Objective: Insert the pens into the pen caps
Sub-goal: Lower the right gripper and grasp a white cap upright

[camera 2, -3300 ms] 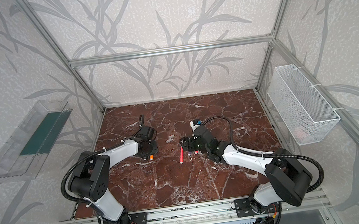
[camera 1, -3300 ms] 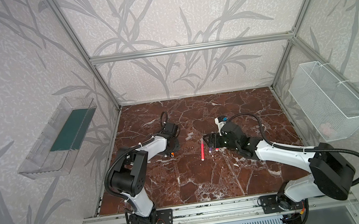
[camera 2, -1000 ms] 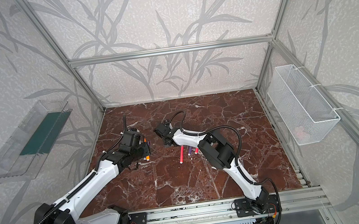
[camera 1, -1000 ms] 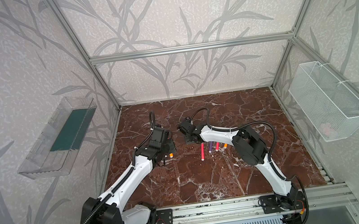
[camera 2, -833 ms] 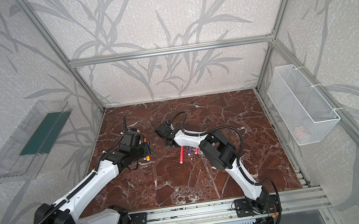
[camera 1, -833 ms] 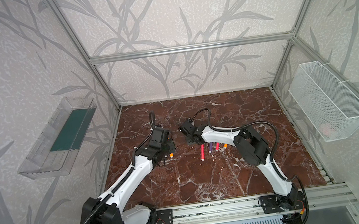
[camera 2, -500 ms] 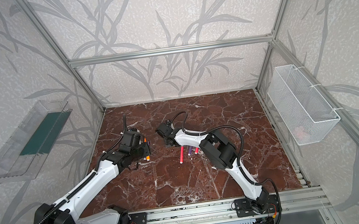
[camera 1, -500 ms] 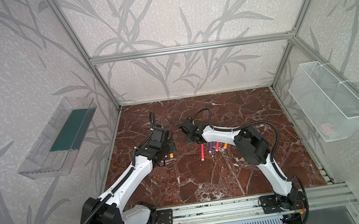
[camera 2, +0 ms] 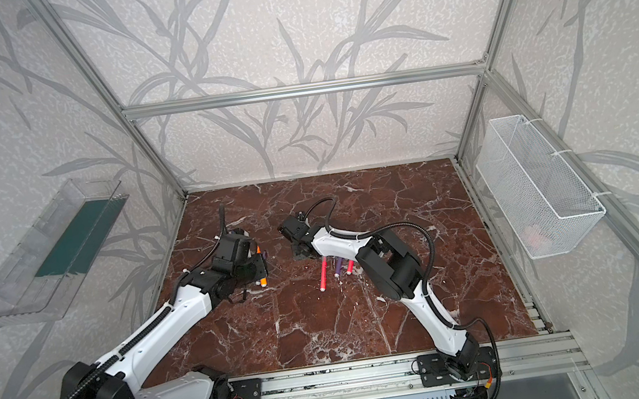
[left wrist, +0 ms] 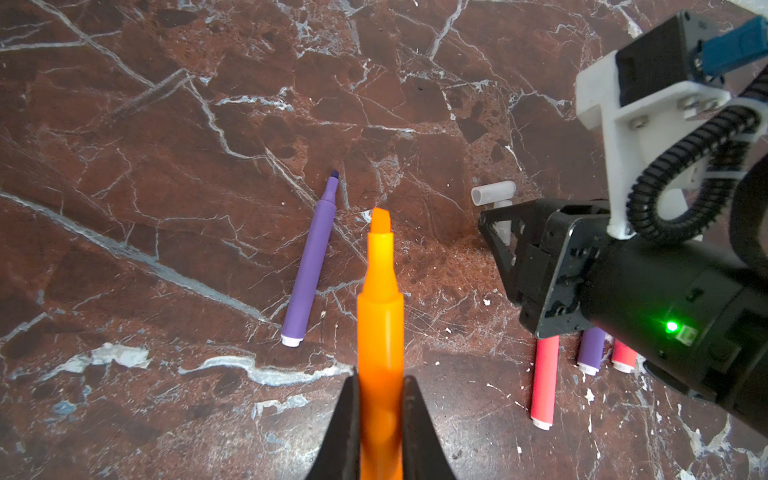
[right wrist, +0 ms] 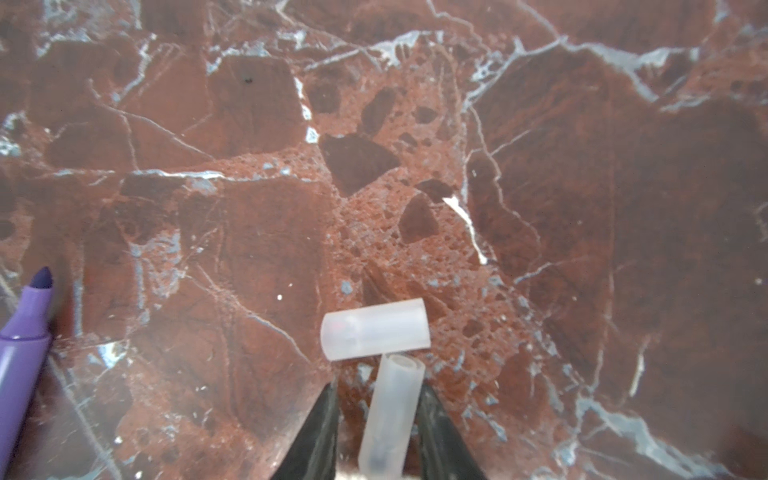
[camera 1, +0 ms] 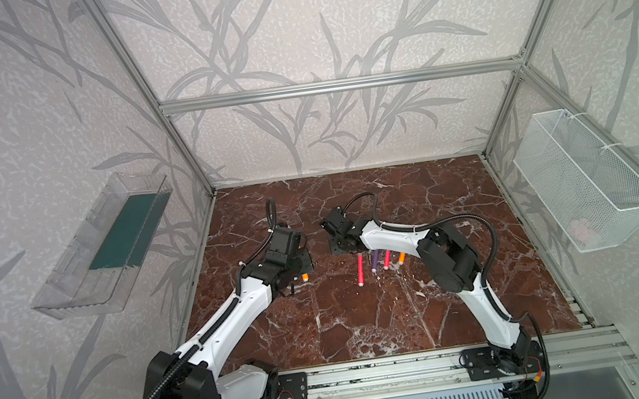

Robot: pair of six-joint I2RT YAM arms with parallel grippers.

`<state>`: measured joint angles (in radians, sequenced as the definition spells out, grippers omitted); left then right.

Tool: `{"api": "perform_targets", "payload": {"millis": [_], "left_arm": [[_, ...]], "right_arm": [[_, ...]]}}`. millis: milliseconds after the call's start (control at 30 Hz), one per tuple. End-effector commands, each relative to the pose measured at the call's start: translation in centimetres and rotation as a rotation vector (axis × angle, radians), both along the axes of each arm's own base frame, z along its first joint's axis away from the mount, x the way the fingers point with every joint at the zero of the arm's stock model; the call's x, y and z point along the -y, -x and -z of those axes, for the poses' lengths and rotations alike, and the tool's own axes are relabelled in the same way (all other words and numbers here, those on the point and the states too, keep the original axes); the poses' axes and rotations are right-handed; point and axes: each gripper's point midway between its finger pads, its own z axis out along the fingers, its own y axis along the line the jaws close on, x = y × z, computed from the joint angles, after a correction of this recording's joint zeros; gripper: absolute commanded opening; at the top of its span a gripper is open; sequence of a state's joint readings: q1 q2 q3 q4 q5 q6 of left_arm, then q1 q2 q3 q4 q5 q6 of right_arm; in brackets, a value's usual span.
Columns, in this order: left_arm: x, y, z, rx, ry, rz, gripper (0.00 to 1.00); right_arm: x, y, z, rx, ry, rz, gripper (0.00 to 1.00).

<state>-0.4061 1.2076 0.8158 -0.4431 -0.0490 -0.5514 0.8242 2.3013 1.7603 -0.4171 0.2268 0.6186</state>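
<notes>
My left gripper (left wrist: 380,382) is shut on an orange pen (left wrist: 380,311), whose bare tip points forward above the marble; in both top views the gripper (camera 1: 304,263) (camera 2: 260,265) hangs left of centre. A purple pen (left wrist: 309,266) lies uncapped beside it. My right gripper (right wrist: 378,386) (camera 1: 337,248) is low on the table, its jaws straddling a translucent pen cap (right wrist: 390,411). The cap touches one finger, and a gap remains at the other. A second pen cap (right wrist: 376,328) (left wrist: 493,193) lies crosswise just beyond. Several pens (camera 1: 360,269) lie under the right forearm.
A white wire basket (camera 1: 583,178) hangs on the right wall and a clear plastic tray (camera 1: 101,246) on the left wall. Aluminium posts frame the marble table (camera 1: 368,328), with the arms' mounting rail (camera 1: 375,377) along its front edge.
The right jaws have narrowed around the pen cap over the last second. Both arms have hardly moved. About three seconds ago the right gripper was beside the pens at the centre.
</notes>
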Motion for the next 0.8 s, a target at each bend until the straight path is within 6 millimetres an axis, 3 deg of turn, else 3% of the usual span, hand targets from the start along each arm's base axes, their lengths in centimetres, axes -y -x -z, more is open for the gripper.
{"api": "perform_targets", "payload": {"millis": [0,200,767], "left_arm": [[0.2,0.3,0.2,-0.003,0.0,0.014,0.0],[0.4,0.2,0.0,0.0,0.007,0.018,0.0],[0.5,0.2,0.0,-0.002,0.007,0.022,0.0]], "right_arm": [[-0.2,0.0,-0.3,-0.002,0.026,-0.005,0.37],[0.1,0.0,0.0,0.001,0.063,0.002,0.3],[0.7,0.0,1.4,-0.034,0.144,0.005,0.28]]}}
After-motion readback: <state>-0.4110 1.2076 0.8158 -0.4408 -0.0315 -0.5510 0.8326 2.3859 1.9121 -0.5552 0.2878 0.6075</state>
